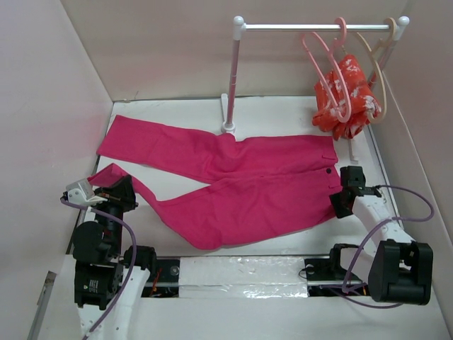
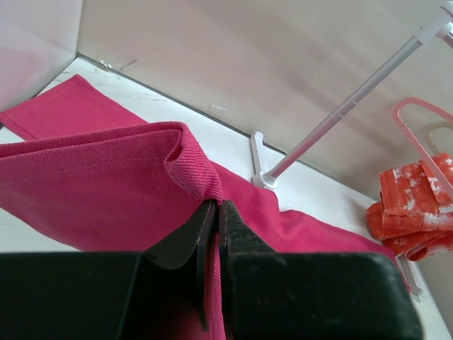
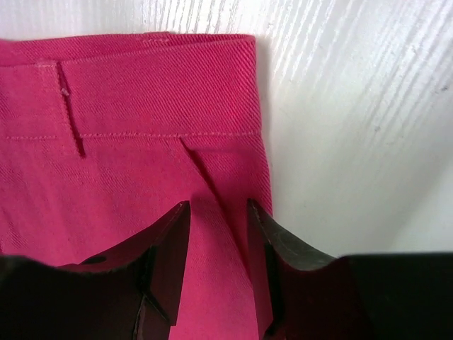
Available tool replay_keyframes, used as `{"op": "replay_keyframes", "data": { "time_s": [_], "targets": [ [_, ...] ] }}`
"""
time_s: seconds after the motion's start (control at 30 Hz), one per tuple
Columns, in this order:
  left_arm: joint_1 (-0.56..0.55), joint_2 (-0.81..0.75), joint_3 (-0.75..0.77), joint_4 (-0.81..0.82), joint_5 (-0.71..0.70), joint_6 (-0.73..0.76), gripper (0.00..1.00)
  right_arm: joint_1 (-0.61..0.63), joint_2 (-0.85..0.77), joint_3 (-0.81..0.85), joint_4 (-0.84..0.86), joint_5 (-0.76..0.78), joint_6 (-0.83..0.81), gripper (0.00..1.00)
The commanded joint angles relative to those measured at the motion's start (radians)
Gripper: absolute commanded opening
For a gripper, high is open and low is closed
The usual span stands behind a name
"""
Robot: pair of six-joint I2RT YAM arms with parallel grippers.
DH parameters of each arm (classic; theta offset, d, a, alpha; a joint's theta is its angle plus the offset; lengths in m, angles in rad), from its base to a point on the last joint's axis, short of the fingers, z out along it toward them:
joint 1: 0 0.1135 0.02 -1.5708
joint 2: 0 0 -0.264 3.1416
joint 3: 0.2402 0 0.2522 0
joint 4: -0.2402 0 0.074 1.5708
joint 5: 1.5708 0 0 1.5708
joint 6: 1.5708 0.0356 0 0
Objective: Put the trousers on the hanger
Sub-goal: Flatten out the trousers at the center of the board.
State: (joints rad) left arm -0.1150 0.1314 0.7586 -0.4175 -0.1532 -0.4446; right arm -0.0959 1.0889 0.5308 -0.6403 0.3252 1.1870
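The magenta-pink trousers (image 1: 233, 177) lie spread flat on the white table, waistband to the right and legs to the left. My left gripper (image 1: 117, 191) is shut on the hem of the near leg (image 2: 191, 166) and holds that fold raised high. My right gripper (image 1: 338, 193) is open and low over the waistband's near corner (image 3: 163, 92), with its jaws straddling a fold of the cloth (image 3: 218, 209). The light-pink hanger (image 1: 320, 71) hangs empty on the rail at the back right. It also shows in the left wrist view (image 2: 414, 138).
A white clothes rail (image 1: 311, 27) stands on a post (image 1: 231, 78) whose foot rests by the trousers' far edge. A beige hanger (image 1: 376, 71) carries a red-orange patterned garment (image 1: 350, 95). Walls close in the table on the left, back and right.
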Motion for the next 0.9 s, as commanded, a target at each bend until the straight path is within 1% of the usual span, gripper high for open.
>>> {"op": "replay_keyframes", "data": {
  "time_s": [0.0,0.07,0.1,0.13,0.27,0.3,0.33,0.37,0.43,0.5,0.53,0.57,0.6,0.67,0.7,0.73,0.8,0.87],
  "targets": [
    [-0.009,0.005,0.010,0.046,-0.009,0.003,0.00,0.022,-0.018,0.061,-0.062,0.106,0.037,0.45],
    [-0.009,0.013,0.011,0.045,-0.006,0.003,0.00,0.022,0.002,0.038,-0.016,0.084,0.029,0.48],
    [-0.009,0.013,0.010,0.045,-0.006,0.003,0.00,0.022,0.040,0.032,0.000,0.080,0.025,0.50],
    [-0.009,0.010,0.008,0.043,-0.005,0.003,0.00,0.013,0.063,0.025,0.055,0.069,0.005,0.49],
    [-0.009,0.005,0.008,0.042,-0.003,0.001,0.00,0.004,0.183,0.075,0.094,0.075,-0.104,0.43],
    [-0.009,0.007,0.008,0.042,-0.003,0.001,0.00,0.004,0.202,0.087,0.103,0.080,-0.121,0.40],
    [-0.009,0.007,0.005,0.042,-0.002,0.001,0.00,0.004,0.233,0.103,0.155,0.066,-0.151,0.32],
    [-0.009,0.008,0.007,0.042,0.000,0.000,0.00,0.004,0.249,0.112,0.178,0.051,-0.194,0.29],
    [-0.009,0.008,0.007,0.042,0.001,-0.002,0.00,0.004,0.276,0.142,0.232,0.026,-0.223,0.26],
    [-0.009,0.010,0.005,0.040,0.003,-0.002,0.00,0.004,0.315,0.164,0.281,-0.011,-0.303,0.26],
    [-0.009,0.010,0.007,0.042,0.003,-0.002,0.00,0.004,0.327,0.179,0.328,-0.065,-0.341,0.27],
    [-0.009,0.010,0.007,0.042,0.003,-0.002,0.00,0.004,0.342,0.219,0.317,-0.077,-0.384,0.31],
    [-0.009,0.010,0.007,0.042,0.003,-0.002,0.00,0.004,0.342,0.239,0.317,-0.077,-0.391,0.31],
    [-0.009,0.008,0.005,0.042,0.004,-0.002,0.00,-0.014,0.318,0.258,0.262,-0.026,-0.382,0.42],
    [-0.009,0.008,0.005,0.042,0.003,-0.003,0.00,-0.033,0.272,0.247,0.245,-0.011,-0.373,0.49],
    [-0.009,0.007,0.004,0.042,0.000,-0.003,0.00,-0.056,0.243,0.230,0.237,-0.005,-0.365,0.52],
    [-0.009,0.004,0.005,0.040,-0.002,-0.003,0.00,-0.129,0.183,0.155,0.244,-0.011,-0.346,0.56],
    [-0.009,0.002,0.005,0.042,0.000,-0.003,0.00,-0.169,0.100,0.111,0.234,0.001,-0.325,0.58]
  ]
}}
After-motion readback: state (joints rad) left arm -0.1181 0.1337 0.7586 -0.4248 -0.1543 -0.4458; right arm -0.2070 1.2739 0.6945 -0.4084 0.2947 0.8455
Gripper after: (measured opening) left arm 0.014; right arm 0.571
